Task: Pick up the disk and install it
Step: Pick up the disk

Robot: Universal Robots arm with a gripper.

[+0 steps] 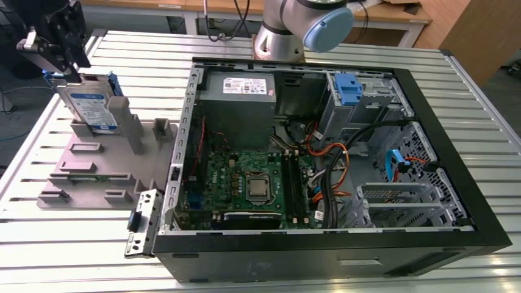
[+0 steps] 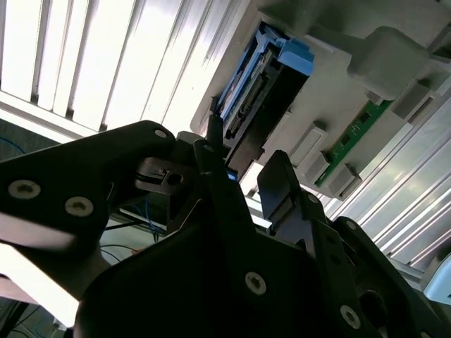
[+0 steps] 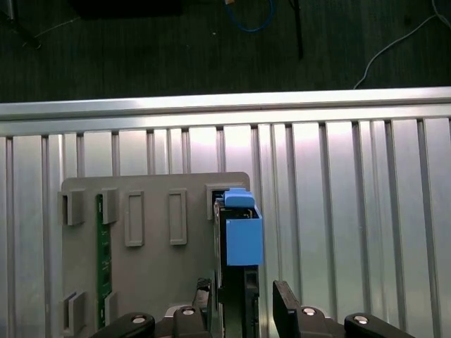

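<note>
Your disk [image 1: 89,107] stands on edge in the grey moulded holder [image 1: 89,159], at the exterior view's left, outside the computer case [image 1: 326,247]. It is a flat silver-grey slab with a white-and-blue label and a blue plastic rail; in the first wrist view you look down on its thin edge [image 3: 243,236]. The black gripper [image 3: 243,299] sits right over that edge with its fingers [image 3: 282,292] apart, one on each side, and a gap shows between the disk and the finger marked. The holder is matte, with blocky upright posts, and a narrow green circuit strip [image 3: 103,246] stands in one slot. Beneath lies a ribbed aluminium table [image 1: 65,244]. The black case lies open beside the holder, showing a green motherboard [image 1: 244,177] and a grey power-supply box [image 1: 236,88].
</note>
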